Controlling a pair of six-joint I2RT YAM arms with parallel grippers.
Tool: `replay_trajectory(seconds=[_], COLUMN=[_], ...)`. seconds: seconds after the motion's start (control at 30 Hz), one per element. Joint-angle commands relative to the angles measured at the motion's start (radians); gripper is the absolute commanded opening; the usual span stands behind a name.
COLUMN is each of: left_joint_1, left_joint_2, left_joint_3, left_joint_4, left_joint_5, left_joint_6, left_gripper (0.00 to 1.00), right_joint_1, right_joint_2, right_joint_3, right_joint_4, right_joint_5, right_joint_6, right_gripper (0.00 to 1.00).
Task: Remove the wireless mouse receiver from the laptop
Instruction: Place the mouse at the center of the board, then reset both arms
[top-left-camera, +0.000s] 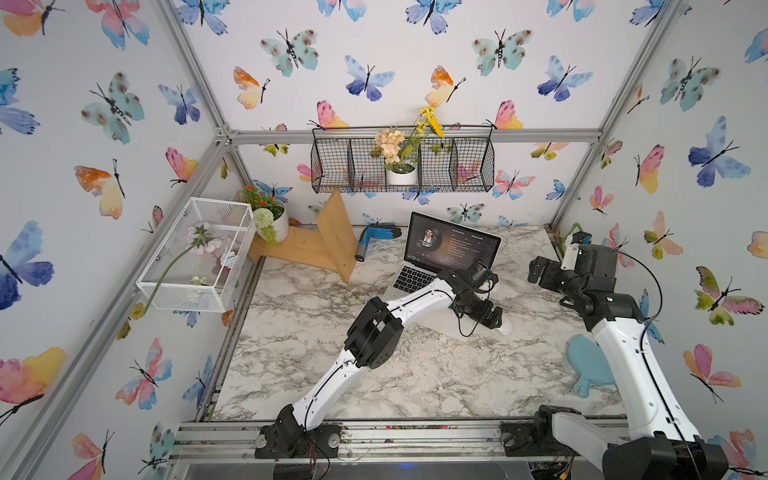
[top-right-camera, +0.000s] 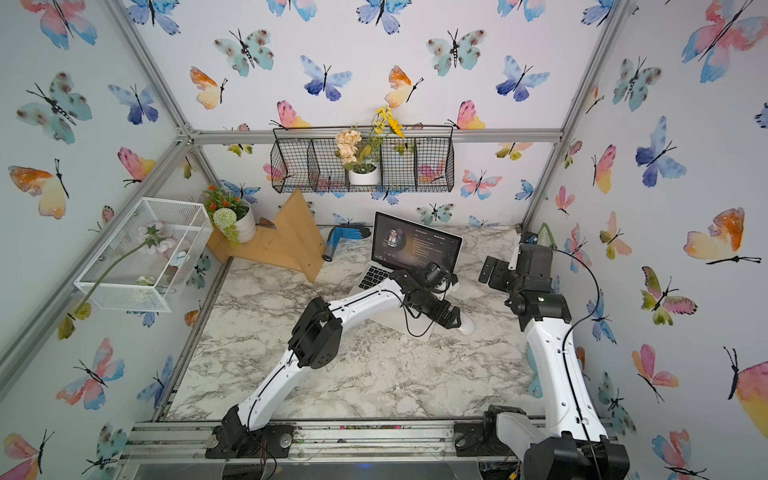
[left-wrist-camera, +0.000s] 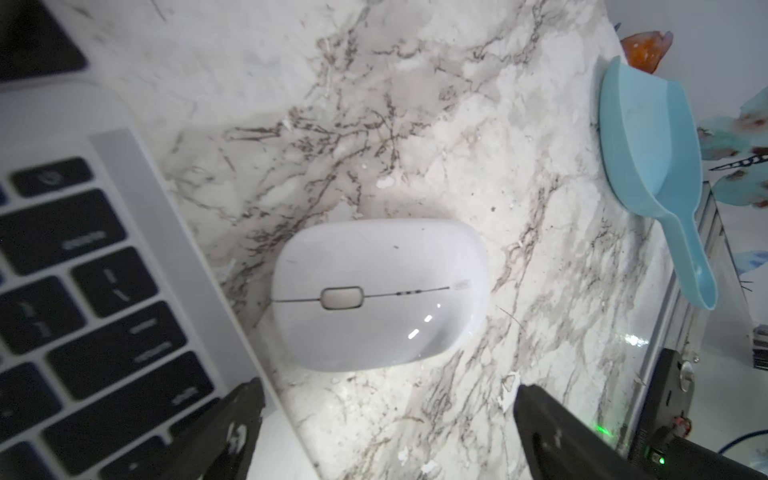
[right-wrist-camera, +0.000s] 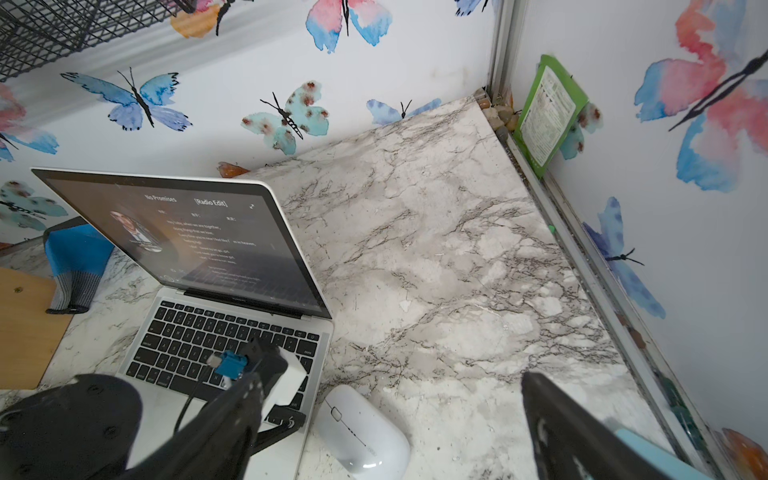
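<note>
While left pincer (left-wrist-camera: 388, 388) gapes empty near white mouse (left-wrist-camera: 380, 295), right pincer (right-wrist-camera: 390, 376) released, laptop (right-wrist-camera: 187, 241) open.

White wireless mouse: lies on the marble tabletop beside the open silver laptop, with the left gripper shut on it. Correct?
Not quite. The left gripper is open, its jaws spread wide and clear of the white wireless mouse; the left wrist view shows this. The rest holds: the mouse lies on the marble tabletop beside the open silver laptop.

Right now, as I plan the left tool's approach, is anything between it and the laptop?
Nothing visible: the open left tool hangs at the edge of the laptop; the white mouse lies close beside it.
</note>
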Motion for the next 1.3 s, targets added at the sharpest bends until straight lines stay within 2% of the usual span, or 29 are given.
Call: replay_trajectory(seconds=[0.0, 0.1, 0.17, 0.27, 0.33, 0.43, 0.5, 0.57, 0.67, 0.7, 0.77, 0.83, 0.87, 0.97, 1.0, 1.07, 1.1, 1.17, 1.23, 1.27], left_joint_1=[0.03, 0.082, 0.131, 0.187, 0.224, 0.274, 0.33, 0.42, 0.572, 0.617, 0.693, 0.802, 0.831, 0.874, 0.883, 0.909, 0.918, 0.919, 0.918, 0.92], left_joint_2=[-0.238, -0.453, -0.642, -1.019, -1.271, -1.553, -1.66, -1.73, -1.769, -1.771, -1.745, -1.674, -1.627, -1.453, -1.411, -1.35, -1.304, -1.215, -1.117, -1.085], left_joint_3=[-0.103, -0.274, -0.452, -0.904, -1.233, -1.629, -1.787, -1.836, -1.963, -2.009, -2.08, -2.149, -2.175, -2.192, -2.166, -2.118, -2.136, -2.169, -2.217, -2.214], left_joint_4=[0.184, 0.239, 0.32, 0.634, 0.9, 1.245, 1.325, 1.205, 1.179, 1.197, 1.267, 1.403, 1.481, 1.68, 1.681, 1.662, 1.755, 1.876, 2.071, 2.104], left_joint_5=[-0.063, -0.087, -0.116, -0.293, -0.458, -0.693, -0.835, -0.935, -0.967, -0.95, -0.94, -0.797, -0.762, -0.72, -0.676, -0.605, -0.551, -0.514, -0.453, -0.422], left_joint_6=[0.064, 0.098, 0.11, 0.177, 0.229, 0.368, 0.419, 0.394, 0.355, 0.337, 0.249, 0.167, 0.149, 0.166, 0.184, 0.16, 0.159, 0.172, 0.199, 0.205], left_gripper=[1.0, 0.99, 0.99, 0.99, 0.99, 0.99, 0.99, 0.99, 0.99, 0.99, 0.98, 0.99, 0.99, 0.99, 0.99, 0.99, 0.99, 0.99, 0.99, 0.99], right_joint_1=[-0.004, -0.004, -0.004, 0.004, 0.009, 0.009, 0.01, 0.01, 0.011, 0.01, 0.01, 0.01, 0.01, 0.01, 0.01, 0.01, 0.01, 0.01, 0.011, 0.01], right_joint_2=[0.0, 0.018, 0.02, -0.008, -0.054, -0.084, -0.112, -0.165, -0.218, -0.206, -0.135, -0.014, 0.038, 0.193, 0.231, 0.235, 0.227, 0.225, 0.192, 0.19], right_joint_3=[-0.074, -0.132, -0.188, -0.265, -0.355, -0.453, -0.534, -0.641, -0.81, -0.859, -0.885, -0.876, -0.874, -0.913, -0.907, -0.846, -0.839, -0.88, -0.885, -0.902], right_joint_4=[0.074, 0.058, 0.074, 0.122, 0.25, 0.405, 0.546, 0.709, 1.009, 1.111, 1.205, 1.281, 1.324, 1.591, 1.635, 1.495, 1.475, 1.567, 1.528, 1.555], right_joint_5=[-0.009, -0.014, -0.037, -0.108, -0.062, 0.027, 0.001, 0.057, 0.18, 0.22, 0.219, 0.19, 0.193, 0.202, 0.17, 0.133, 0.11, 0.091, 0.078, 0.069], right_joint_6=[0.007, 0.025, 0.029, 0.017, 0.039, 0.045, -0.024, -0.075, -0.188, -0.197, -0.19, -0.198, -0.2, -0.209, -0.216, -0.229, -0.236, -0.248, -0.249, -0.253], right_gripper=[0.99, 0.99, 0.98, 0.98, 0.98, 0.98, 0.98, 0.98, 0.98, 0.98, 0.98, 0.98, 0.98, 0.98, 0.98, 0.98, 0.98, 0.98, 0.98, 0.98])
